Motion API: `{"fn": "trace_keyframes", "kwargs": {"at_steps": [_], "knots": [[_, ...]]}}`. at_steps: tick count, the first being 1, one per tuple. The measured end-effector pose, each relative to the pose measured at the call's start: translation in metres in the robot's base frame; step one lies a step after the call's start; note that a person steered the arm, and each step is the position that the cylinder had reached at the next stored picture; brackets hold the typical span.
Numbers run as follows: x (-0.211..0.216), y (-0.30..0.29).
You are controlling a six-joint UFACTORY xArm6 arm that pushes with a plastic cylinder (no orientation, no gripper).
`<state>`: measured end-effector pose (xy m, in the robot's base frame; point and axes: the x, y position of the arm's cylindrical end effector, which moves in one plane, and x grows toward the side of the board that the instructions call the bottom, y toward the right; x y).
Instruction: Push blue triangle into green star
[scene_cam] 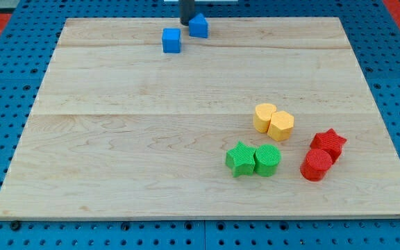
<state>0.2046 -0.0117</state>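
Observation:
The blue triangle (198, 26) sits at the view's top, near the board's top edge. My tip (185, 21) stands just to its left, touching or nearly touching it. A blue cube (171, 40) lies a little below and to the left of my tip. The green star (239, 159) lies in the lower right part of the board, far from the blue triangle. A green round block (267, 160) touches the star's right side.
Two yellow blocks (273, 122) sit together above the green pair. A red star (328, 144) and a red round block (316, 165) sit together at the right. The wooden board (117, 139) rests on a blue pegboard.

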Motion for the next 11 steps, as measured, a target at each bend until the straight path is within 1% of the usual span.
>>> {"fn": "trace_keyframes", "kwargs": {"at_steps": [2, 3, 4, 5, 6, 7, 8, 9, 10, 11], "knots": [[-0.012, 0.014], [-0.011, 0.038], [0.031, 0.076], [0.099, 0.072], [0.073, 0.066], [0.040, 0.083], [0.022, 0.078], [0.026, 0.053], [0.039, 0.024], [0.060, 0.008]]}}
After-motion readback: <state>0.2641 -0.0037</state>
